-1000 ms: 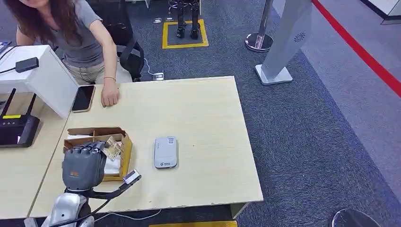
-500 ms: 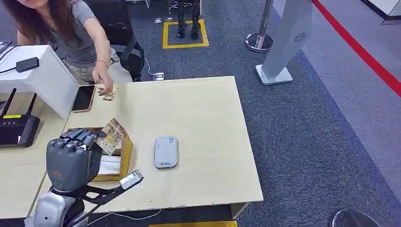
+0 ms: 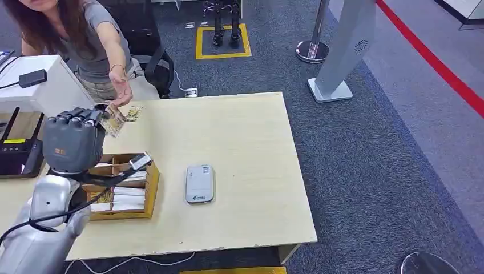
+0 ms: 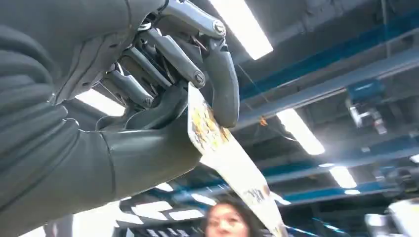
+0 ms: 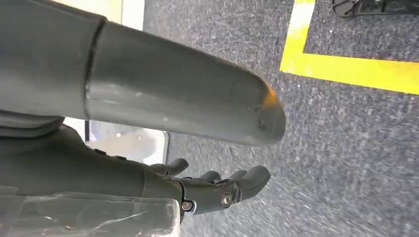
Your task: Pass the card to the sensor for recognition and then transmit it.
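Left arm: your silver arm comes up from the lower left, raised, forearm lifted.
Left hand (image 3: 73,141): your dark grey hand pinches a patterned flat card (image 4: 222,158) between thumb and fingers (image 4: 222,84).
Right hand (image 5: 217,190): hangs over grey carpet, fingers open, holding nothing.

The left hand (image 4: 148,98) is pinching a card (image 4: 222,153) between its thick thumb (image 4: 148,148) and a dark finger (image 4: 225,89), with the other fingers curling in behind. The card is sticking out past the fingers, its printed face catching the light. Beyond it, ceiling lights (image 4: 301,131) are glowing among blue beams (image 4: 346,74), and a person (image 4: 227,222) is showing, blurred, past the card's far end.
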